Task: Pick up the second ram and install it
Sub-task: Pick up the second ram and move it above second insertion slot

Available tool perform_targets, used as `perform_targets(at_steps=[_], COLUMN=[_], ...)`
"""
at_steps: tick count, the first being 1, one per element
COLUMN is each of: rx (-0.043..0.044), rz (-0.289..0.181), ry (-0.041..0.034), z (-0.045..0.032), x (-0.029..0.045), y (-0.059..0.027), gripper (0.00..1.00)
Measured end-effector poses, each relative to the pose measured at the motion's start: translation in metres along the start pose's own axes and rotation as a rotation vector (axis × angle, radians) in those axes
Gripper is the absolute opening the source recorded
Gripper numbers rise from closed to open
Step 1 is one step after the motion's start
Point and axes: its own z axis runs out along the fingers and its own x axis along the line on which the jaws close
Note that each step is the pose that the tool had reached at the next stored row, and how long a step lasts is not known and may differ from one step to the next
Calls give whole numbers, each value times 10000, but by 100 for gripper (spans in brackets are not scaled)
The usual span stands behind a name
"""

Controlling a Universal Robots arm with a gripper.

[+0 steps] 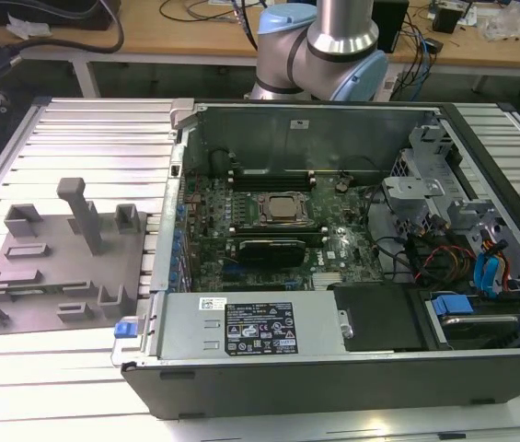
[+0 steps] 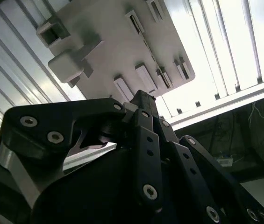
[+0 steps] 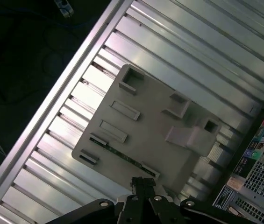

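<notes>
I am hovering the gripper point(image 3: 143, 181), closed and empty, over the plate point(image 3: 150, 126). The ram point(image 3: 122, 154) is sitting in a plate slot. I judge it light, stiff and fragile, best pinched mid-length across its faces.

Silver arm point(image 1: 347, 23) with pale-blue joint caps; black linked jaws dotted with silver screws.

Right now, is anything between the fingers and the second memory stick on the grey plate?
Nothing visible. In the first wrist view the fingers hang over the grey plate, with open space down to the memory stick on it.
</notes>
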Motion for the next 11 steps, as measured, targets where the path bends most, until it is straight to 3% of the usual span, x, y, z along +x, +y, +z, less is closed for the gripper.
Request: perform_targets(at_steps=[11], rx=[-43], rz=[-1634], ry=[75], z=[0], x=[0], y=[0], gripper=[8])
